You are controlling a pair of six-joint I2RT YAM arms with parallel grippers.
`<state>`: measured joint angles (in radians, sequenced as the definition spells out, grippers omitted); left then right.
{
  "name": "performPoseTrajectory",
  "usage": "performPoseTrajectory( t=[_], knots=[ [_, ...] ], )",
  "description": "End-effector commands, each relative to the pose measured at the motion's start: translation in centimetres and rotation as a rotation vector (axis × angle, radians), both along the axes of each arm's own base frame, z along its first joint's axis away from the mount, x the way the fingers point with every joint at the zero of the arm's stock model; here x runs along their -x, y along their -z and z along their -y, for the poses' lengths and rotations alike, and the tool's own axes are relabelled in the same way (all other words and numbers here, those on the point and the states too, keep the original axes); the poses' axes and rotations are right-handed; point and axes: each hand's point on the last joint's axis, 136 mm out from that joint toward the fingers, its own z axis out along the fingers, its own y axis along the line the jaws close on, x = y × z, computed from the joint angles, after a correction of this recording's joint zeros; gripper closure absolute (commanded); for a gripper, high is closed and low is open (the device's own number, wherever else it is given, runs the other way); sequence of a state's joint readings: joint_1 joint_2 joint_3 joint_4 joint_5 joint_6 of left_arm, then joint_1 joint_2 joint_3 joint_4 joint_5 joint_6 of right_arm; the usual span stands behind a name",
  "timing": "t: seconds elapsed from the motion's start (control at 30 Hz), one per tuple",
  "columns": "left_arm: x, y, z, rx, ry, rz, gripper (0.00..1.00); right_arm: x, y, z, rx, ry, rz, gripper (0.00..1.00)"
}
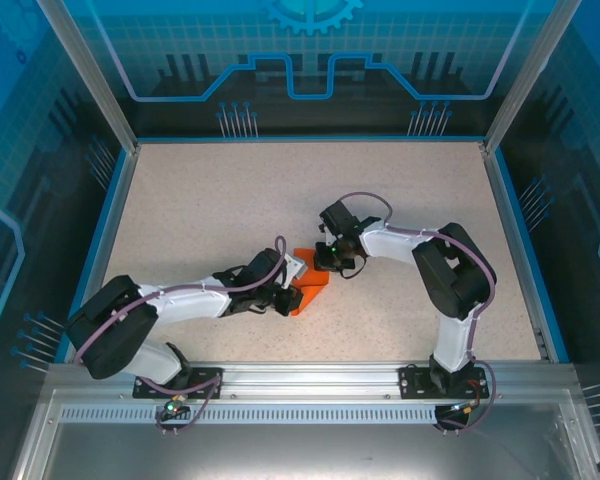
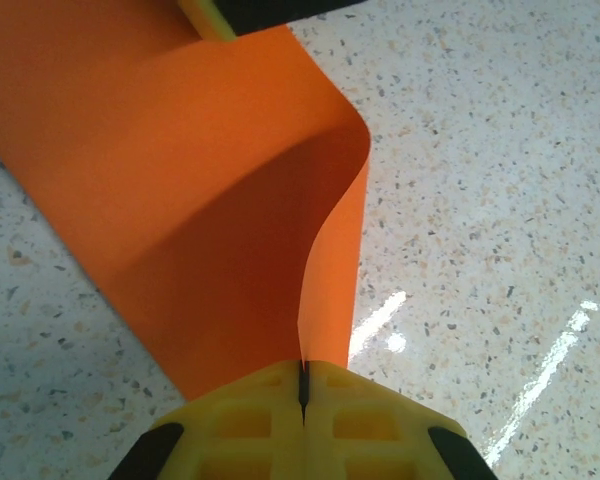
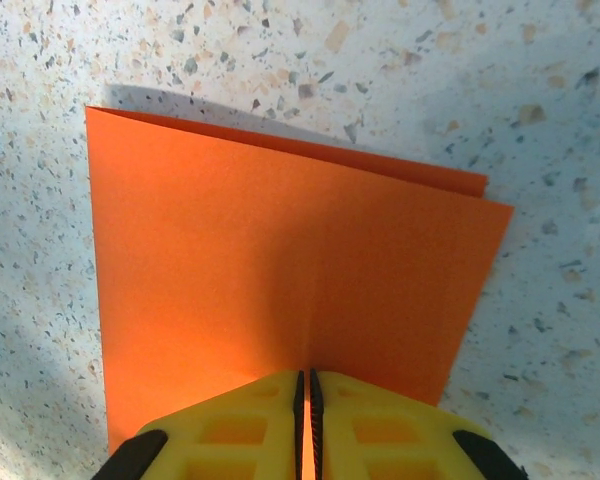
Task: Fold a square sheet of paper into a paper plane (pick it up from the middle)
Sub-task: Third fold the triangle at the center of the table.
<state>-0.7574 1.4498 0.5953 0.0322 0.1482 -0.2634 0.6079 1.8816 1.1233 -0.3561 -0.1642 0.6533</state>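
Paper first: the square sheet of paper (image 3: 280,270), thin, matte and bright orange, lies doubled over a little beyond the near rail (image 1: 300,372), about midway along it. Its two layers sit slightly offset along one edge. My left pincer (image 2: 302,388) is clenched on an edge where the sheet bows up in a soft curl. My right pincer (image 3: 306,398), farther from the rail, is clamped on the doubled part. I judge the first halving fold is in hand. Next the edges need squaring and the crease needs pressing onto the speckled table (image 1: 210,210).
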Motion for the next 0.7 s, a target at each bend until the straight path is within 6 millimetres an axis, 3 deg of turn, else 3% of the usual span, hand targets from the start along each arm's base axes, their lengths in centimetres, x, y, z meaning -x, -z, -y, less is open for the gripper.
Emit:
performPoseTrajectory(
  t=[0.0, 0.67],
  knots=[
    [-0.7, -0.6, 0.4, 0.023, -0.012, -0.011, 1.0, 0.6, 0.6, 0.3, 0.022, -0.011, -0.021, 0.87],
    [-2.3, 1.0, -0.9, -0.054, -0.074, -0.063, 1.0, 0.5, 1.0, 0.3, 0.033, 0.0, -0.03, 0.87]
  ],
)
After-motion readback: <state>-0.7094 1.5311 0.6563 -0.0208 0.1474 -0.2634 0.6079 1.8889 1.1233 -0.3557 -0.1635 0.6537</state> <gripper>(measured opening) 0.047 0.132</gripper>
